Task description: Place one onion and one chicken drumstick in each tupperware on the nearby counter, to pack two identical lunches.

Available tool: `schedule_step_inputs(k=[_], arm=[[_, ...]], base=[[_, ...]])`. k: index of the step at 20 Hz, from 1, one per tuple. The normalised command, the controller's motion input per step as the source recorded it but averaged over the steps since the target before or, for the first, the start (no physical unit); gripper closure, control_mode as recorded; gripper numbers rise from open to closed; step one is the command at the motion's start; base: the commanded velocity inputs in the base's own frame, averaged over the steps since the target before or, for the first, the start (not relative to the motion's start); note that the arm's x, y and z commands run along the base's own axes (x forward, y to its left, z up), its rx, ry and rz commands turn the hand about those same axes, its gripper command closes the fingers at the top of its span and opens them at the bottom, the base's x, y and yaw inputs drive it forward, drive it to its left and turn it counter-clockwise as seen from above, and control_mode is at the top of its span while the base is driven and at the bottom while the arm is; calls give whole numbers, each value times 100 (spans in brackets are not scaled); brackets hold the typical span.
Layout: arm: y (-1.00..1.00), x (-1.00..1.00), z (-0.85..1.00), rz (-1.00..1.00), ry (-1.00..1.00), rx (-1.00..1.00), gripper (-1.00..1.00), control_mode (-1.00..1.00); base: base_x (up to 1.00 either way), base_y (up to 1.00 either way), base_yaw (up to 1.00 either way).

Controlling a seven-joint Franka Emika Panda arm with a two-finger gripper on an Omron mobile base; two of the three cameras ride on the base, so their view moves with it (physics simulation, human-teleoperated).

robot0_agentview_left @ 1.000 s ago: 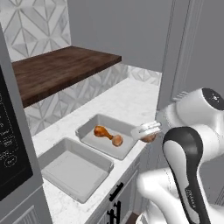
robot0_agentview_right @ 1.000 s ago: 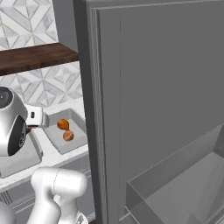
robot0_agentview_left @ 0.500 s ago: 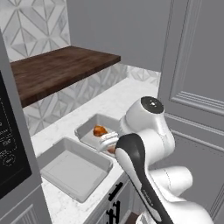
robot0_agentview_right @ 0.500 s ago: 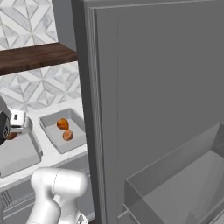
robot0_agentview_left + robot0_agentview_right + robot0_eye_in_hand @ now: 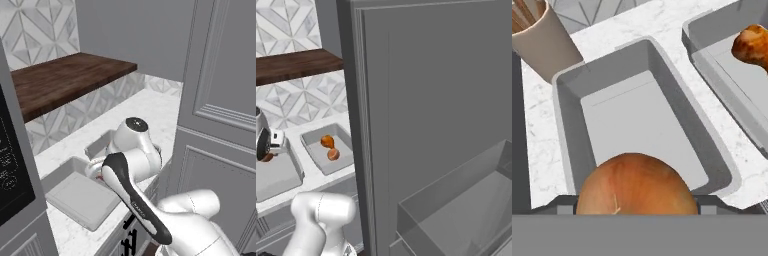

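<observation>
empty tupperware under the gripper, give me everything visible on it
The tupperware is a shallow light-grey rectangular container with rounded corners, a raised rim and sloping walls, plastic-looking. Its flat floor is bare. It sits level on the white marble counter, beside a tan cup and the second tupperware. The gripper holds an onion above its near end, seemingly not touching it.

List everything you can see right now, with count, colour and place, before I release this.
tupperware: 2, light grey, side by side on the counter; near one empty, far one holds food
onion: 2 seen, orange-tan, one held between the fingertips above the empty tupperware, one in the far tupperware
chicken drumstick: 1 seen, orange-brown, in the far tupperware beside the other onion
counter: 1, white marble-look
shelf: 1, dark brown wood, above the counter
cup: 1, beige, holding sticks, beside the empty tupperware
gripper: 1, shut on the onion
</observation>
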Motion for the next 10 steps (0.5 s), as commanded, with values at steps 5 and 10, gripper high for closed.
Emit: schedule_step_inputs(k=[5, 10], arm=[[28, 67, -57, 5, 4, 0, 100, -100], [38, 55, -58, 2, 3, -1, 100, -100]], base=[[0, 0, 0], [0, 0, 0]])
